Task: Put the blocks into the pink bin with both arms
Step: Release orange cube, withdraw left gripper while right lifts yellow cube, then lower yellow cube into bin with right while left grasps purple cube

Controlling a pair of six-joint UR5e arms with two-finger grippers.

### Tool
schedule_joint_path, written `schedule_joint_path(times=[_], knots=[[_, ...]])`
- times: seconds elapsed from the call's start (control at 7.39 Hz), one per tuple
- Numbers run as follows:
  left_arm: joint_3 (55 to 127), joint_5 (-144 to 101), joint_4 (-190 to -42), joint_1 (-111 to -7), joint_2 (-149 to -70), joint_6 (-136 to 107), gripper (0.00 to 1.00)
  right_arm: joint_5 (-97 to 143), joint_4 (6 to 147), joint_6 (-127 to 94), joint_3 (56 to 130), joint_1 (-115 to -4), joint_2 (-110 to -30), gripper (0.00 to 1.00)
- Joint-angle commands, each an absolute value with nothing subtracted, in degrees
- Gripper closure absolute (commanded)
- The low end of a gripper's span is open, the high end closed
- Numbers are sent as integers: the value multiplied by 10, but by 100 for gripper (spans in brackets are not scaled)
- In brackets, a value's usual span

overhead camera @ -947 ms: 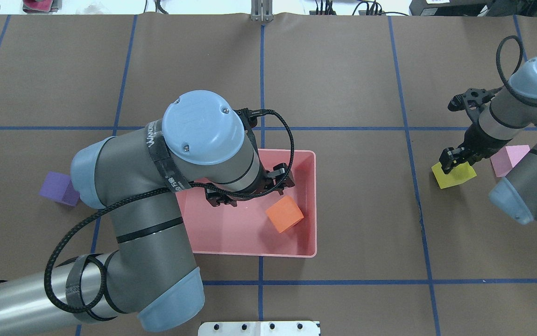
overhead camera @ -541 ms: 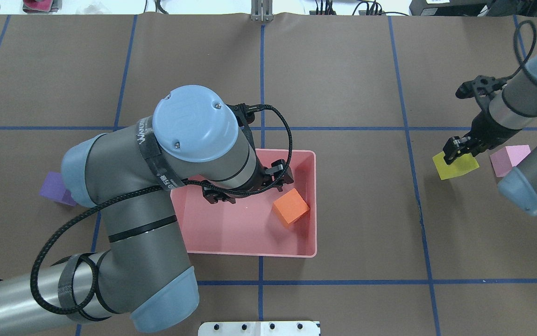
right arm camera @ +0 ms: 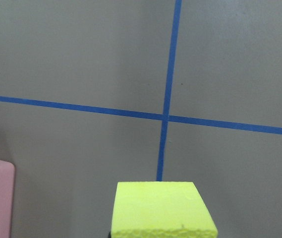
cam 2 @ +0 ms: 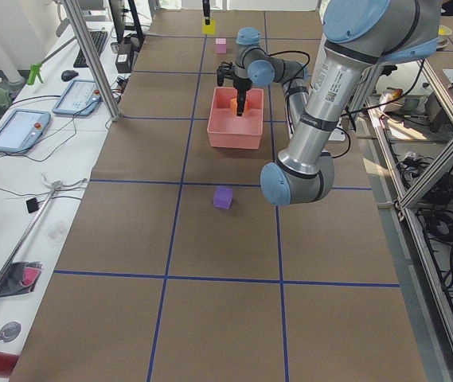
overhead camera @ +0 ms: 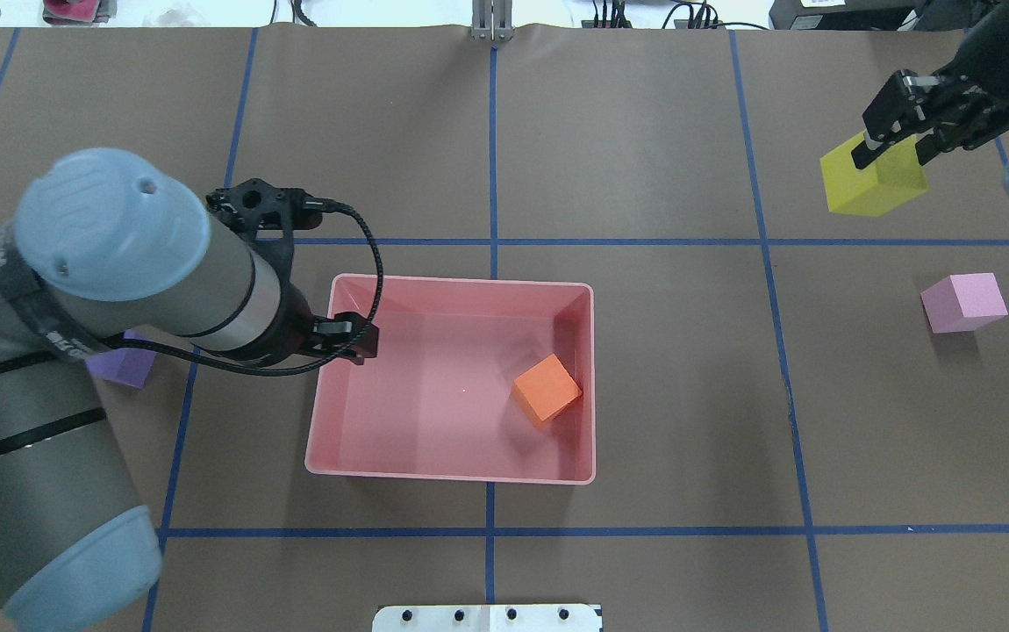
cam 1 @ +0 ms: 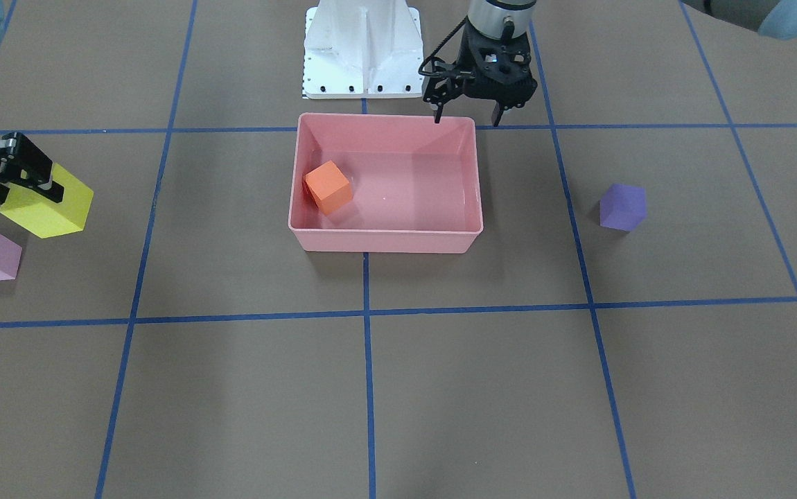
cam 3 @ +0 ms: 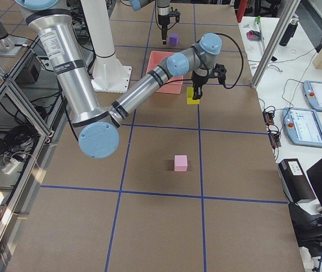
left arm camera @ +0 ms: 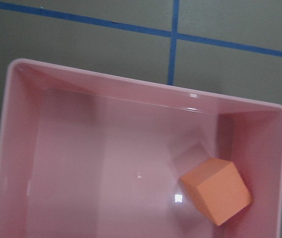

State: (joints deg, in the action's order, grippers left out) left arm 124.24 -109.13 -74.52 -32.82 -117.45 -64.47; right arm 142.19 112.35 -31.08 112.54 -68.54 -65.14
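The pink bin [overhead camera: 461, 478] stands mid-table and holds the orange block [overhead camera: 547, 388] near its right wall; both also show in the front view, bin [cam 1: 384, 239] and block [cam 1: 329, 187], and in the left wrist view [left arm camera: 217, 191]. My left gripper [cam 1: 466, 116] is open and empty above the bin's left edge [overhead camera: 342, 338]. My right gripper [overhead camera: 895, 145] is shut on the yellow block [overhead camera: 873, 180] and holds it above the table at the far right [cam 1: 48, 204]. The light pink block [overhead camera: 963, 302] lies on the table near it. The purple block [cam 1: 622, 206] lies left of the bin, partly hidden by my left arm in the overhead view [overhead camera: 123, 367].
The white base pedestal [cam 1: 362, 48] stands at the table's near edge behind the bin. Blue tape lines [overhead camera: 491, 158] cross the brown table cover. Tablets [cam 2: 19, 127] and frame posts [cam 2: 91, 56] stand beside the table's far side.
My left arm has swung left from over the bin's middle to its left edge. The orange block has settled in the bin. My right gripper has lifted the yellow block off the table.
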Motion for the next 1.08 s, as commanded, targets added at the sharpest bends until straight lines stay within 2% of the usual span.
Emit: schedule_joint_path(times=[0.0,0.27,0.41,0.81,0.95], knots=[[1277,-1093,-798,-363,-1060,-564,0,1417,1184,-430,1153,-633,-566,100],[1273,-1135,-948,-391,-941,-557,0,1360,1183,-546,1151,-545,-507,100],[1274,-1154,-956,-412,-910,-529,0,1333,1180,-584,1149,-511,-485,100],[1238,-1153,-959,-434,-896,-462,0,1247,1117,-684,1138,-413,-457,100],[1231,-1153,-960,-439,-896,-455,0,1231,1101,-705,1105,-394,-432,100]])
